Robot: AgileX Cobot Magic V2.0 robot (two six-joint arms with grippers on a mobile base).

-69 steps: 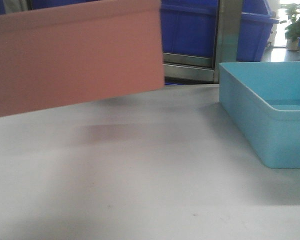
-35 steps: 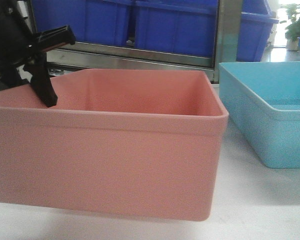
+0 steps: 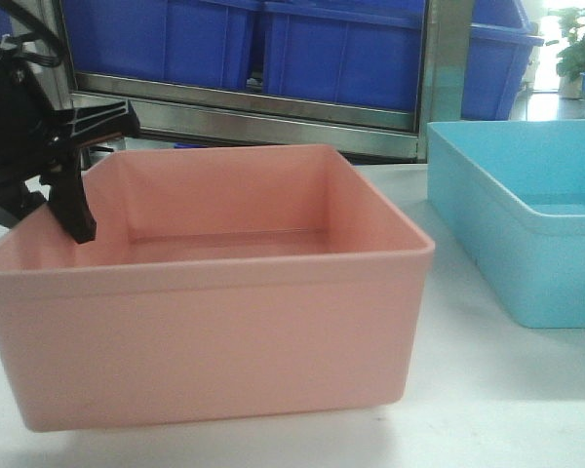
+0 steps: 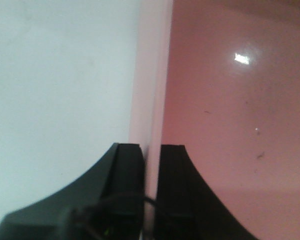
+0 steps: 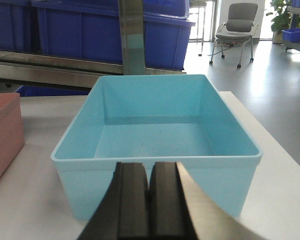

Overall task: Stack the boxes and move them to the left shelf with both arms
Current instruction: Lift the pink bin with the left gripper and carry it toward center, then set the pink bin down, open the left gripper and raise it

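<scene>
The salmon-pink box [image 3: 224, 322] fills the lower left of the front view, sitting slightly tilted on the white table [image 3: 487, 390]. My left gripper [image 3: 73, 210] is shut on its left wall; in the left wrist view the pink rim [image 4: 152, 90] runs between the two black fingers [image 4: 172, 190]. The light sky-blue box [image 3: 526, 224] stands to the right, empty. In the right wrist view my right gripper [image 5: 149, 172] is shut with nothing in it, well short of the blue box's [image 5: 155, 125] near wall. The left shelf is not clearly in view.
Dark-blue crates [image 3: 341, 49] sit on a steel rail [image 3: 244, 107] behind the table, with a steel post [image 3: 447, 68] at the right. A chair [image 5: 235, 25] and open floor lie beyond the table's right edge [image 5: 270, 145].
The pink box came down from a raised, tilted pose at the upper left and now sits lower, its inside floor showing. The left gripper stayed on its wall. The blue box has not moved.
</scene>
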